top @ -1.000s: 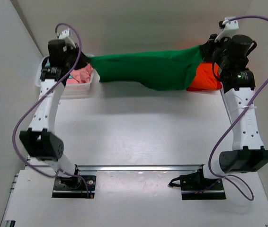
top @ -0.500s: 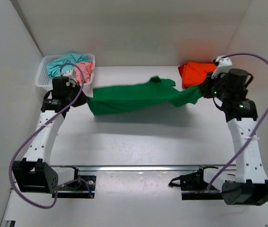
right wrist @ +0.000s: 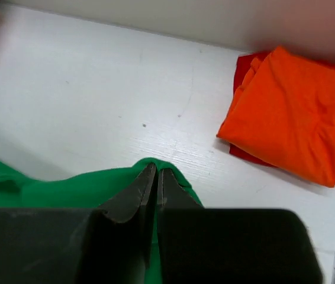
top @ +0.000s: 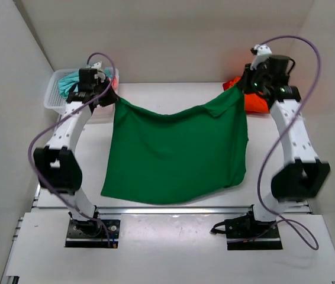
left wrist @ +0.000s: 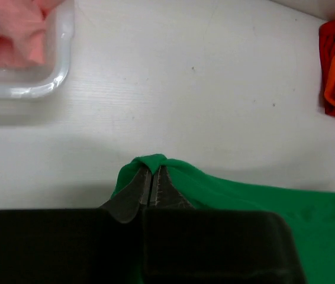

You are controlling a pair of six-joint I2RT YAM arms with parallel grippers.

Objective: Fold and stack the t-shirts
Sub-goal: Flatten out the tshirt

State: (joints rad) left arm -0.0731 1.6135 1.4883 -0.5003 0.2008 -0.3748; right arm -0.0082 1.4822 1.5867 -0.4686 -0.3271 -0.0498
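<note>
Up over the middle of the white surface (top: 167,94), the green shirt (top: 173,151) was held spread out wide like a sheet, pinched at its two far corners. The left claw (top: 112,98) was clamped shut on the far-left corner. In the left wrist view a little fold of green cloth could be seen squeezed between the closed fingers (left wrist: 133,192). Same deal on the other side: the right claw (top: 242,89) was shut tight on the far-right corner, with a small hump of green fabric poking out past the tips.

The shirt's far edge was seen sagging in a shallow curve between the two claws. The rest was draped toward the near side, with the bottom hem ending close to the metal rail (top: 173,209) by the arm bases. How much of the cloth was actually resting on the surface couldn't be told.

The orange shirt (top: 256,102) was found folded at the far-right corner of the surface, just beside the right claw. Something red (right wrist: 244,65) was showing underneath it in the right wrist view. Over at the far-left corner, the white basket (top: 52,97) was parked right behind the left claw, with the teal shirt (top: 73,80) bunched up inside it. The pink shirt (left wrist: 13,29) was seen crumpled in the same basket from the left wrist camera.
</note>
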